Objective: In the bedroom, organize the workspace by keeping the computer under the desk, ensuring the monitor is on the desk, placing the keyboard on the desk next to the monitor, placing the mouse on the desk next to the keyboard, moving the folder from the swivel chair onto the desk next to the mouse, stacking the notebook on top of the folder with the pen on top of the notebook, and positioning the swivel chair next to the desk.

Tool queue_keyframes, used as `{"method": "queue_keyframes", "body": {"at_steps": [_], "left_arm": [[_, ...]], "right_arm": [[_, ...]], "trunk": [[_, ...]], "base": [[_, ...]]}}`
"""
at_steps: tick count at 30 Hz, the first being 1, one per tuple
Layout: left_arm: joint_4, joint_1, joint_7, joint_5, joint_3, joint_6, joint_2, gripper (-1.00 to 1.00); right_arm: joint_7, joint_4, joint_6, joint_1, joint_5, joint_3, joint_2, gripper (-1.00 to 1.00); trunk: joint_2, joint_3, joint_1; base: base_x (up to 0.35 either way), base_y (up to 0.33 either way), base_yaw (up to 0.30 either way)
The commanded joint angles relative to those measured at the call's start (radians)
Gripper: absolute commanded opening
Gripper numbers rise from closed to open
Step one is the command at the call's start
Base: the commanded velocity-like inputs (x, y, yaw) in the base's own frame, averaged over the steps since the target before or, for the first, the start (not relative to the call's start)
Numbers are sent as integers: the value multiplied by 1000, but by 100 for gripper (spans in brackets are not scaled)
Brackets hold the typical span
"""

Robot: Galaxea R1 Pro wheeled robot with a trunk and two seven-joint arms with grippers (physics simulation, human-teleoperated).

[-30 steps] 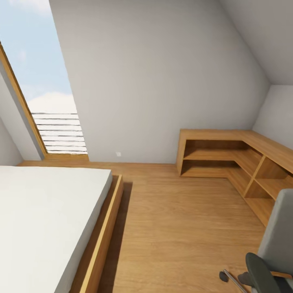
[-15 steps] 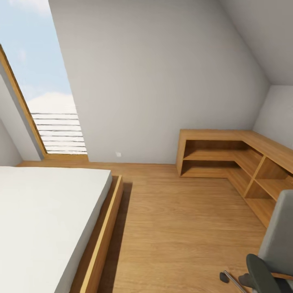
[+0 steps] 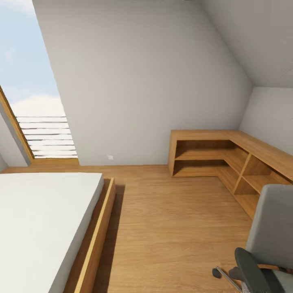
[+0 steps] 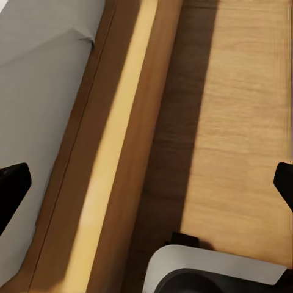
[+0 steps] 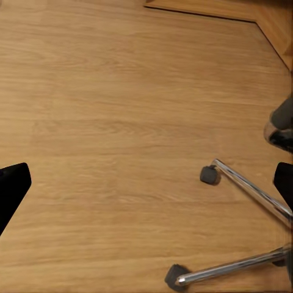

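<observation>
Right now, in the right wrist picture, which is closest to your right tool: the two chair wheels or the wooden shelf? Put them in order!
From the right tool:
1 and 2. The swivel chair has two castors close by: the castor nearer the shelf and the other castor. These two are too close to call.
3. The wooden corner shelf, farthest, well beyond both castors.

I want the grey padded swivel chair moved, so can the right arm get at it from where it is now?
Probably yes. The right gripper hangs open over bare wood plank floor, and the grey padded swivel chair has its chrome legs and castors close ahead with nothing between. The backrest may still need a short approach.
</observation>
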Motion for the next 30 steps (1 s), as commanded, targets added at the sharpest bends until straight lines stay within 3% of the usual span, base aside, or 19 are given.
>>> {"method": "queue_keyframes", "body": {"at_steps": [1, 9, 21, 30], "left_arm": [[-3, 1, 6, 6, -9, -1, 1, 100], [-3, 1, 6, 7, -9, 0, 1, 100], [-3, 1, 6, 7, -8, 0, 1, 100], [-3, 1, 6, 7, -8, 0, 1, 100]], "right_arm": [[-2, 2, -4, -1, -8, 9, 1, 100], [-2, 2, -4, -1, -8, 9, 2, 100], [-3, 2, -3, -1, -8, 9, 2, 100], [-3, 2, -3, -1, -8, 9, 2, 100]], "trunk": [[-1, 0, 0], [-1, 3, 0], [-1, 3, 0], [-1, 3, 0]], "base": [[0, 0, -149], [38, 0, -65], [236, 0, -8], [68, 0, -1]]}}
